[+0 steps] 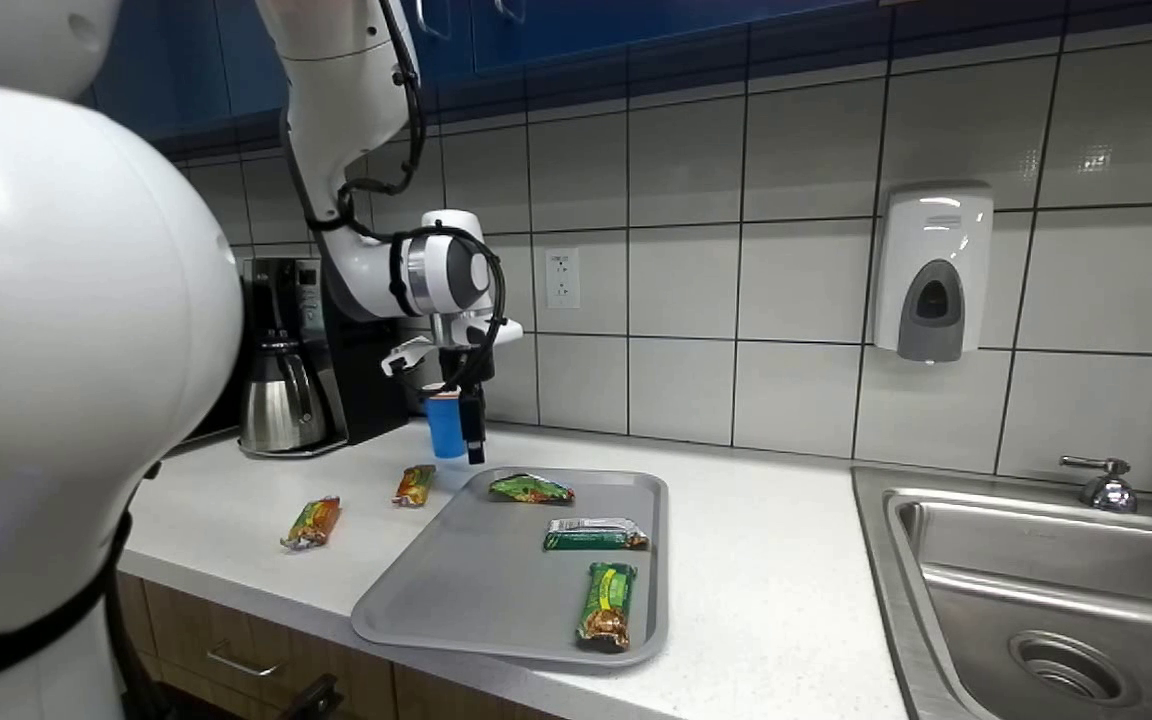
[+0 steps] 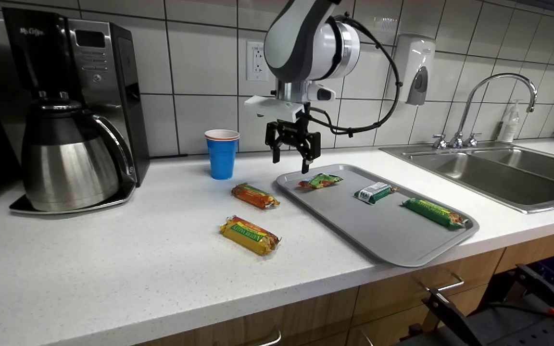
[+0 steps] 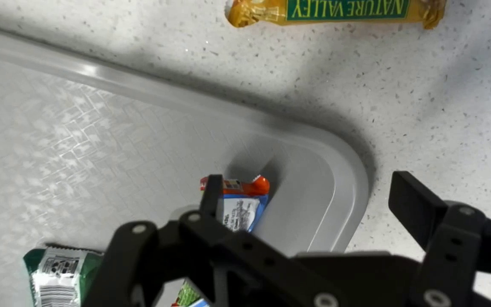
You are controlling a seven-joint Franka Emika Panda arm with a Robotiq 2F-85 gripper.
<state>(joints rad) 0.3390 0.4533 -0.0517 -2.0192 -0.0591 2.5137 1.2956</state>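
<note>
White countertop: spread jaws hover, apparently nearest the green-and-red packet.

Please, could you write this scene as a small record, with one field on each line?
gripper: open, holding nothing, in the air near a corner of the tray
tray: gray, lying on the white counter
on tray: green-and-red packet, white-labelled packet, green bar
off tray: orange-yellow bar nearer the wall, another orange-yellow bar
cup: blue, upright, near the coffee maker
</note>
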